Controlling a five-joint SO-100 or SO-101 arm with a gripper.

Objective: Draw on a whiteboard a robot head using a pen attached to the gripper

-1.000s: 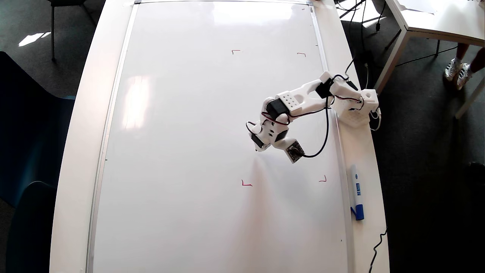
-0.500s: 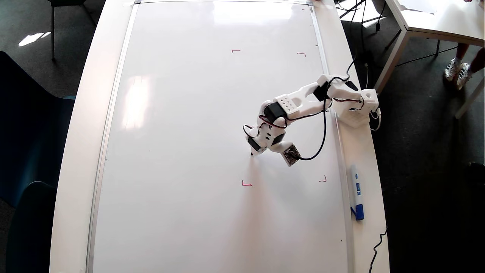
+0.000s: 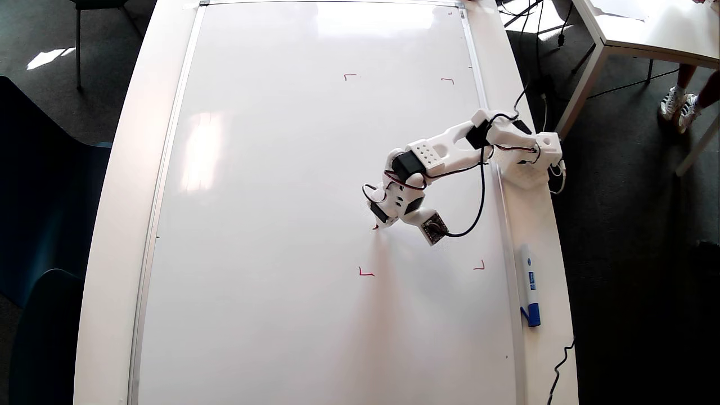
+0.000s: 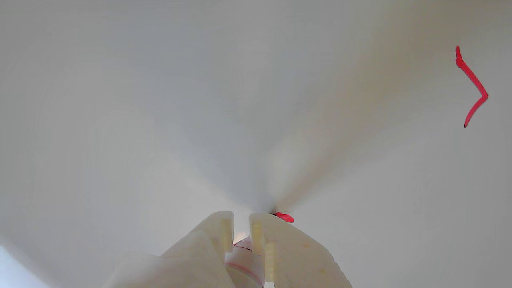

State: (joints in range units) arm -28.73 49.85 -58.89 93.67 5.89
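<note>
The whiteboard [image 3: 270, 225] fills most of the overhead view, with small red corner marks [image 3: 365, 273] on its right half. No robot head outline shows. My white gripper [image 3: 385, 222] points down at the board, inside the area between the marks. It is shut on the pen [image 3: 378, 225], whose tip touches the board. In the wrist view the fingers [image 4: 280, 248] close around the white pen [image 4: 243, 256], and a short red dab [image 4: 285, 217] lies on the board at the tip. One corner mark [image 4: 472, 86] shows at the upper right.
A white marker with a blue cap [image 3: 529, 284] lies on the table rim right of the board. The arm's base [image 3: 529, 160] stands on that rim, with cables trailing off. Another table [image 3: 647, 28] and a person's feet [image 3: 680, 101] are at the top right.
</note>
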